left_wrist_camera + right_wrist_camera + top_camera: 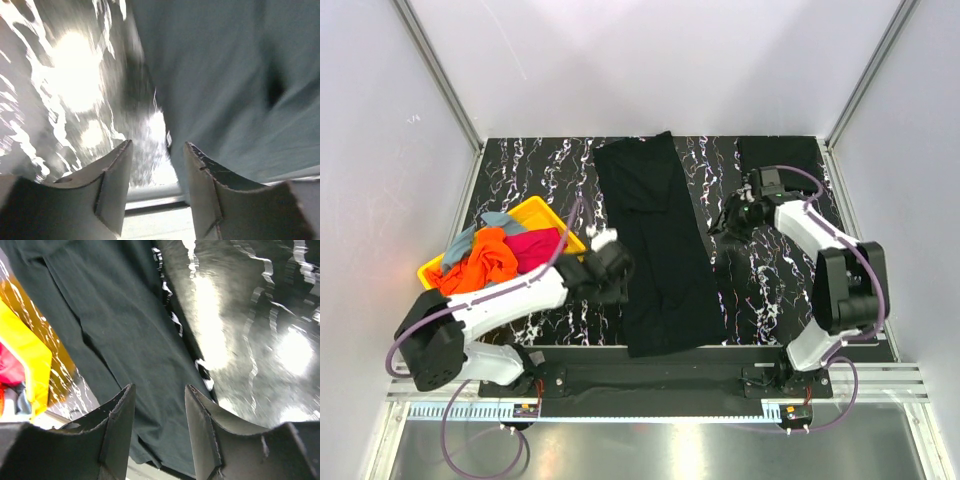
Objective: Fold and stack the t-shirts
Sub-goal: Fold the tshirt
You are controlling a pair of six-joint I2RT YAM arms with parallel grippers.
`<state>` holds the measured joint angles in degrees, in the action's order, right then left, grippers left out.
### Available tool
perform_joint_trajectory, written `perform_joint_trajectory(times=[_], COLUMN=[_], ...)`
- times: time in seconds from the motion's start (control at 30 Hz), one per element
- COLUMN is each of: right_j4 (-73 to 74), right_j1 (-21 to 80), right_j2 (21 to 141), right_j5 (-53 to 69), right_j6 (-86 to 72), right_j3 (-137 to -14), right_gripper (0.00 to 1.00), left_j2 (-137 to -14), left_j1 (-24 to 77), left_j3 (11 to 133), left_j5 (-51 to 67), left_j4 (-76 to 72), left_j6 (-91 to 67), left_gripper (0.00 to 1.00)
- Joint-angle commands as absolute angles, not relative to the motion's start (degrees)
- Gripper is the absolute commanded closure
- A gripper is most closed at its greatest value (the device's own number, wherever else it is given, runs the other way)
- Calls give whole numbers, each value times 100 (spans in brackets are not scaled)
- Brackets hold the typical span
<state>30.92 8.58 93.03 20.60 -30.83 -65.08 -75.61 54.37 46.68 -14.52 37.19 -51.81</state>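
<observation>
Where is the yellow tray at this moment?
In the top view the yellow tray sits on the left side of the table, holding a heap of coloured t-shirts, just left of the long black t-shirt spread down the middle.

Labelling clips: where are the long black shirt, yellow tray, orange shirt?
long black shirt (655,250): top view, its middle
yellow tray (542,212): top view, far rim
orange shirt (485,262): top view, its middle

Right gripper (159,392) jaws apart, empty, over black t-shirt (115,325); yellow tray (31,357) beside it, probably magenta cloth (9,369) inside.
</observation>
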Motion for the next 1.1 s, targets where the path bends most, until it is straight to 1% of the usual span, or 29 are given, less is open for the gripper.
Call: perform_joint_trajectory(times=[0.0,0.03,0.07,0.1,0.17,0.2,0.23,0.27,0.3,0.33,0.37,0.4,0.47,0.5,0.57,0.6,0.77,0.87,0.93,1.07], right_j4=[2463,2365,2260,2120,1996,1821,1732,1584,1547,1512,1468,1389,1319,1318,1379,1406,1512,1573,1608,1609], right_j1=[1010,1011,1011,1011,1011,1011,1011,1011,1011,1011,1011,1011,1011,1011,1002,993,993,1002,1002,1002], right_j2=[9692,9825,9965,10280,10616,10939,11116,11301,11668,11837,11978,12180,12287,12392,12550,12716,13244,13604,13684,13842], right_j5=[2233,2241,2224,2224,2215,2197,2197,2267,2355,2486,2722,2759,2567,2445,2180,2110,2276,2339,2154,2197], right_j6=[-2936,-2927,-2909,-2840,-2717,-2716,-2725,-2794,-2838,-2865,-2952,-2997,-3058,-3076,-3172,-3234,-3243,-3260,-3287,-3278], right_j3=[-6899,-6943,-7065,-7162,-7540,-7672,-7951,-8093,-8260,-8575,-8709,-8814,-9034,-9096,-9386,-9500,-10177,-10432,-10494,-10591], right_gripper=[48,48,48,48,48,49,49,50,51,51,53,52,53,52,53,55,55,55,56,59], left_j2=[-7347,-7487,-7619,-7768,-8400,-8646,-9188,-9480,-9762,-10278,-10535,-11051,-11573,-12028,-12434,-12802,-13587,-13930,-14123,-14422], left_j1=[4801,4634,4258,4071,3588,3455,3341,3140,3033,2919,2709,2620,2391,2321,2154,2110,1978,1986,1978,1978], left_j3=[5640,5773,5922,6272,6713,7219,7520,8176,8496,8795,9094,9680,10524,10764,11413,11591,12496,12726,12797,12823], left_j5=[-1432,-1424,-1406,-1389,-1432,-1441,-1441,-1494,-1494,-1398,-1258,-944,-661,-424,-256,-72,184,80,114,307], left_j4=[3718,3709,3700,3613,3446,3367,3297,3287,3287,3278,3252,3261,3269,3278,3278,3278,3252,3199,3182,3067], left_j6=[-4160,-4027,-3895,-3754,-3315,-3183,-2860,-2735,-2620,-2610,-2610,-2619,-2610,-2636,-2689,-2716,-2663,-2637,-2663,-2795], left_gripper=[48,47,47,47,47,47,47,47,47,47,47,47,48,48,48,49,50,50,49,49])
